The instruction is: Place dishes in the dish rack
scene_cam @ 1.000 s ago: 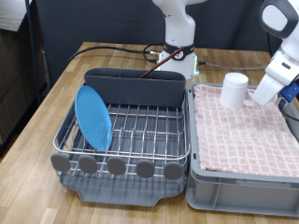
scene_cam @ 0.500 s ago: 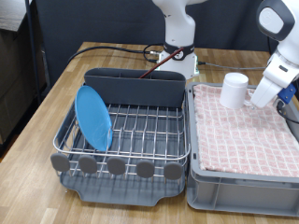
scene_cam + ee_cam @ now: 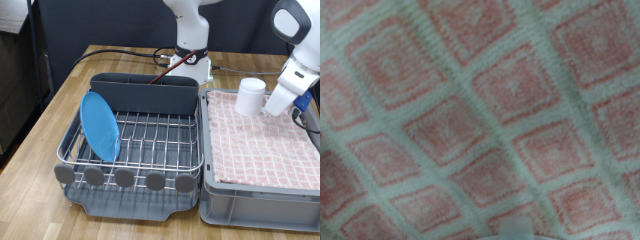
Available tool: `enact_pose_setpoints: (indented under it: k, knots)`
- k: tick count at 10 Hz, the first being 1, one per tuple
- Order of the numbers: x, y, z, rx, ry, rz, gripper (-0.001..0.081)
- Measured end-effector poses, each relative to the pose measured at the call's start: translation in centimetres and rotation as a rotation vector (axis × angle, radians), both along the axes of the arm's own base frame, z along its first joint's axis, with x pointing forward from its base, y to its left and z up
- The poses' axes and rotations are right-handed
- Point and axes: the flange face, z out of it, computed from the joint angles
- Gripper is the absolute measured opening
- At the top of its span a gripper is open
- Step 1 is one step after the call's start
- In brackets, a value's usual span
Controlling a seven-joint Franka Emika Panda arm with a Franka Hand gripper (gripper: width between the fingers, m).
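- Beside the mug (image 3: 250,96) on the pink cloth (image 3: 262,140) hangs the gripper (image 3: 276,106); its spread I cannot tell.
- Plate (image 3: 100,125) stands in the rack (image 3: 140,140).
- Risk: a sideways nudge could topple the mug.

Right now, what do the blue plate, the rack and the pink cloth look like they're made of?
Light-blue plate: probably plastic or glazed ceramic, smooth and even. Dish rack: shiny silver metal wire on a dull dark grey plastic tray. Pink checked cloth: soft woven fabric, with fuzzy squares.
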Motion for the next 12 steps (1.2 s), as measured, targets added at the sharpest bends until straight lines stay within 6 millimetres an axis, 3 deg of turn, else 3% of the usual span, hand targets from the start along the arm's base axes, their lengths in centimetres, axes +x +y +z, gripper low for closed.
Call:
enact_pose_setpoints:
  k: [4, 5, 6, 7, 9, 10, 11, 12]
  knots:
    - [-0.13, -0.43, -0.36, 0.007, -0.011, 0.000, 0.0803]
    - [-0.16, -0.51, -0.41, 0.006, -0.010, 0.000, 0.0704]
    - [-0.17, -0.56, -0.43, 0.005, -0.009, -0.001, 0.0514]
    - [-0.15, -0.60, -0.43, 0.005, -0.010, -0.002, 0.0514]
    - [-0.12, -0.63, -0.42, 0.005, -0.010, -0.002, 0.0175]
    - [-0.11, -0.62, -0.34, 0.006, -0.012, -0.002, 0.0175]
    - [-0.06, -0.60, -0.13, 0.008, -0.015, -0.003, 0.0072]
    - [0.00, -0.57, 0.20, 0.009, -0.019, -0.005, 0.0072]
